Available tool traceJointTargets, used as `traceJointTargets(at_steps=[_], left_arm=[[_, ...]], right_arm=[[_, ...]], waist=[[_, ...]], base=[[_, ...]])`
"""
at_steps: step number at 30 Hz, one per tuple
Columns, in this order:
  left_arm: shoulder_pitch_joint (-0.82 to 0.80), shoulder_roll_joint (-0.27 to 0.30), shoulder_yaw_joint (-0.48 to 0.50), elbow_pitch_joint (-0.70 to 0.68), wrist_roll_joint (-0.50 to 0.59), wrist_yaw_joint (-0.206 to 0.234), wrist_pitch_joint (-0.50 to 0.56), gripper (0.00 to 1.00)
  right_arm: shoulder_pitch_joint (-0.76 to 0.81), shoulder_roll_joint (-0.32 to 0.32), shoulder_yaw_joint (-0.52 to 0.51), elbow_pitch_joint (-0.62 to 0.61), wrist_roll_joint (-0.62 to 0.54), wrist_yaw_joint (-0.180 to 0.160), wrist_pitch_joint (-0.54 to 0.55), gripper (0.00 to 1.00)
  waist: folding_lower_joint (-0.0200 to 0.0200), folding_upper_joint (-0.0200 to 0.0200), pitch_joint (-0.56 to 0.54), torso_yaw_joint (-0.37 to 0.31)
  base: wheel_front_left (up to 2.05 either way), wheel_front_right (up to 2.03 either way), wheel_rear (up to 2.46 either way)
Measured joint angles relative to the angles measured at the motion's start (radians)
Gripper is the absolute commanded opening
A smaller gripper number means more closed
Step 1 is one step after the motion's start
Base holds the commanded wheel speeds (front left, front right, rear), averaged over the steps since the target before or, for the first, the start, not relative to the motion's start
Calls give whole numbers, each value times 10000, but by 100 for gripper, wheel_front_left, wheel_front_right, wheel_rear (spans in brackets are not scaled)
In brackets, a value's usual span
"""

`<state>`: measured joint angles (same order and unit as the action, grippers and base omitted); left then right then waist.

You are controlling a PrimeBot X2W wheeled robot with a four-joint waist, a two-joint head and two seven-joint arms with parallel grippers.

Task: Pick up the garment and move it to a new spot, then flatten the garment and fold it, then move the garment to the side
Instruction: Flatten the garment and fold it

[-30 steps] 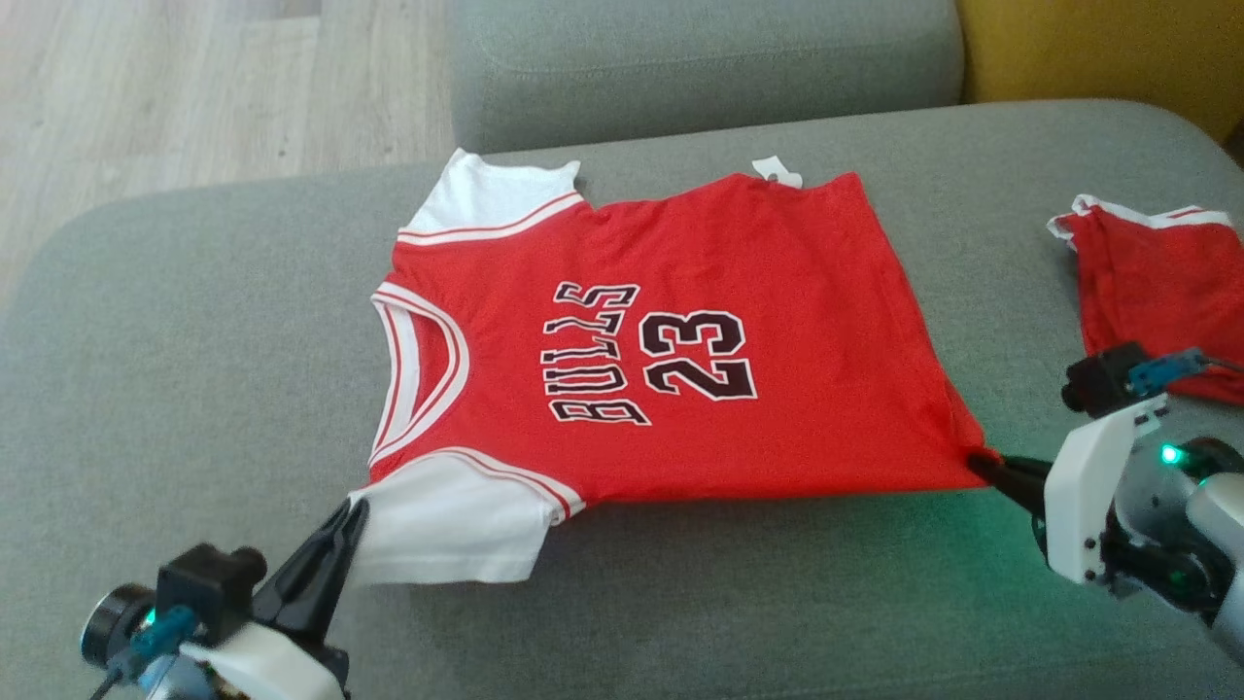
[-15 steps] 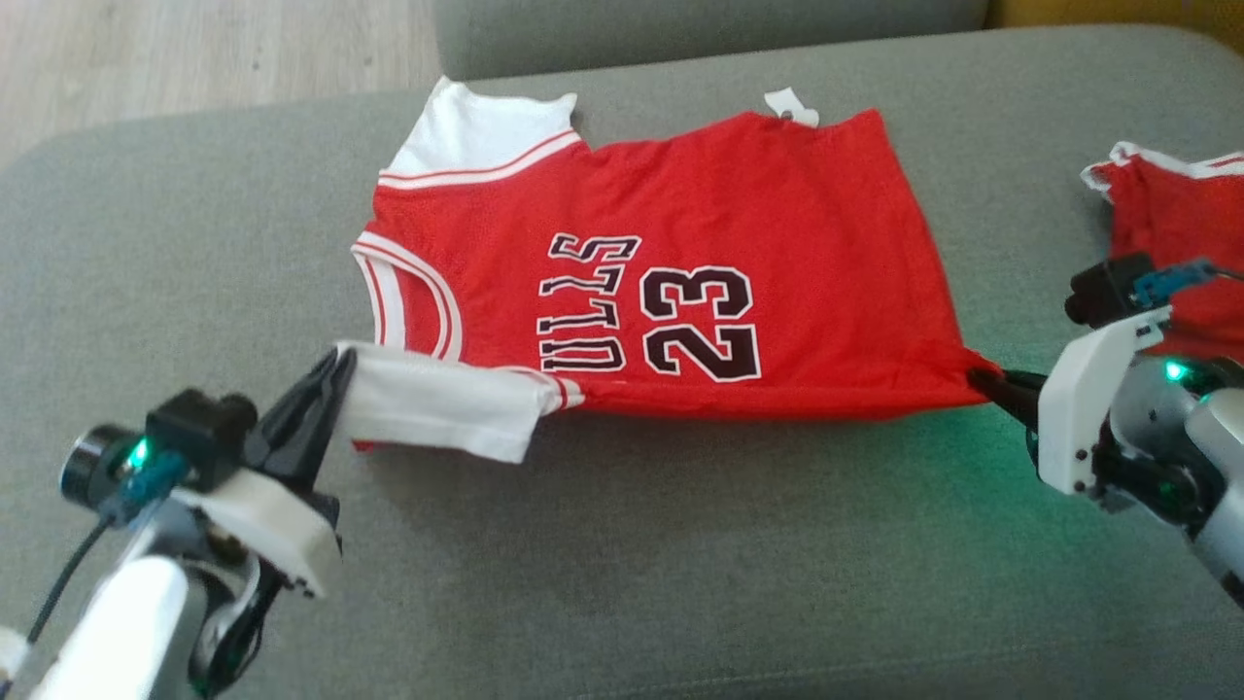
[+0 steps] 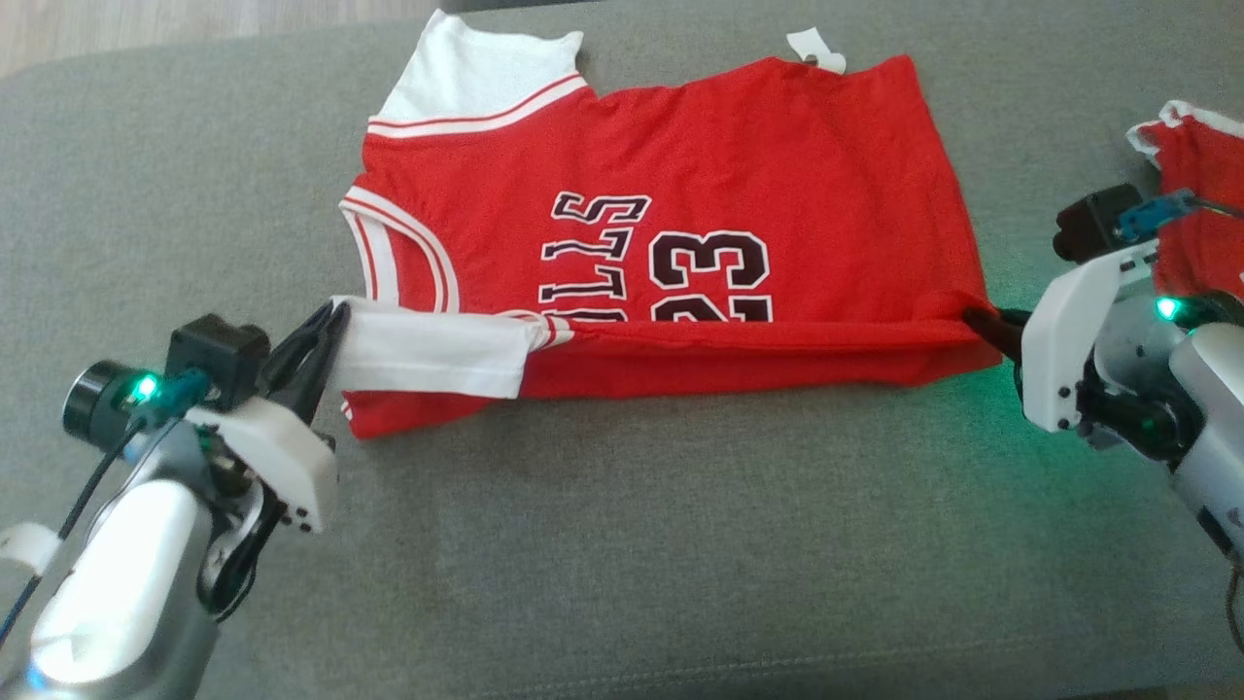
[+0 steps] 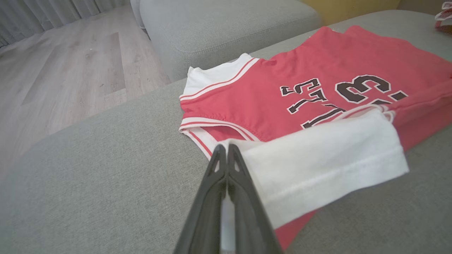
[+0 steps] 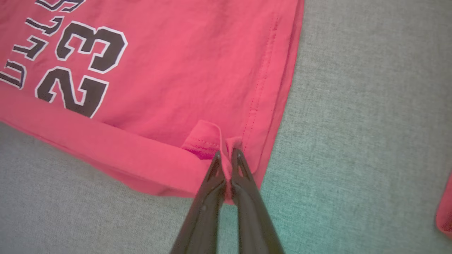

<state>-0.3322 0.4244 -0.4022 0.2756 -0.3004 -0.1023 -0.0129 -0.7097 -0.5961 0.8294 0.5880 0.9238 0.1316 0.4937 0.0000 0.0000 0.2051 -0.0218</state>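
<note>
The red "BULLS 23" jersey (image 3: 700, 165) is seen lying print side up across the upper middle of the head view on the grey sofa cushion (image 3: 622, 544). It is largely flat, with its far white sleeve (image 3: 476, 73) spread at the upper left. The left gripper (image 3: 333, 313) is closed tight on the edge of the near white sleeve (image 3: 428, 355), which is held raised and drawn over toward the collar. The right gripper (image 3: 972, 317) is pinched shut on the near hem corner (image 5: 206, 141) at the right of the frame. Between the two grips the near long edge is rolled up over the body, so that the bottom of the "23" and the first letters are covered. Placing and flattening are judged done, and the first lengthwise fold is judged to be under way. Finishing that fold, any further folds and the move to the side are left. A smaller red piece (image 3: 1200, 185) lies apart from the jersey at the right edge.
</note>
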Motion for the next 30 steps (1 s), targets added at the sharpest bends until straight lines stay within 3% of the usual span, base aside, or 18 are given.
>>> traceJointTargets(at_steps=[8,9,10,11,12,15,18,24,27,30], left_arm=[[-819,-314,-351,788,90,-46,-21,0],[-938,-362,-397,909,105,-48,-21,0],[-1066,-428,-418,1035,130,-44,-21,22],[-1186,-491,-418,1177,176,-35,-65,100],[-1310,-546,-418,1306,194,-13,-90,100],[-1887,-926,-130,1883,188,602,-665,100],[-2220,-1252,238,2217,128,1099,-1296,100],[-2203,-1733,813,2477,-290,1576,-2224,100],[-1876,-2004,1452,1952,-604,1839,-2364,100],[-1085,-2359,2336,541,-692,2090,-2366,100]], right_arm=[[-509,211,6,546,-132,0,0,0],[-576,219,2,650,-132,0,-4,43],[-638,226,-29,746,-182,0,-54,100],[-700,265,-65,844,-245,0,-165,100],[-777,307,-104,957,-345,0,-357,100],[-1264,671,-700,1609,-840,0,-1871,100],[-1588,957,-999,1983,-955,0,-2700,100],[-1537,1208,-1338,2318,-1375,0,-4502,100],[-1266,1356,-1825,2265,-1534,0,-5754,100],[-744,1787,-2512,2161,-1755,0,-6886,100]], waist=[[0,0,388,136],[0,0,423,154],[0,0,456,173],[0,0,487,189],[0,0,517,203],[0,0,580,255],[0,0,536,265],[0,0,310,233],[0,0,104,190],[0,0,-132,85]], base=[[0,0,0],[0,0,0],[0,0,0],[0,0,0],[0,0,0],[0,0,0],[0,0,0],[0,0,0],[0,0,0],[0,0,0]])
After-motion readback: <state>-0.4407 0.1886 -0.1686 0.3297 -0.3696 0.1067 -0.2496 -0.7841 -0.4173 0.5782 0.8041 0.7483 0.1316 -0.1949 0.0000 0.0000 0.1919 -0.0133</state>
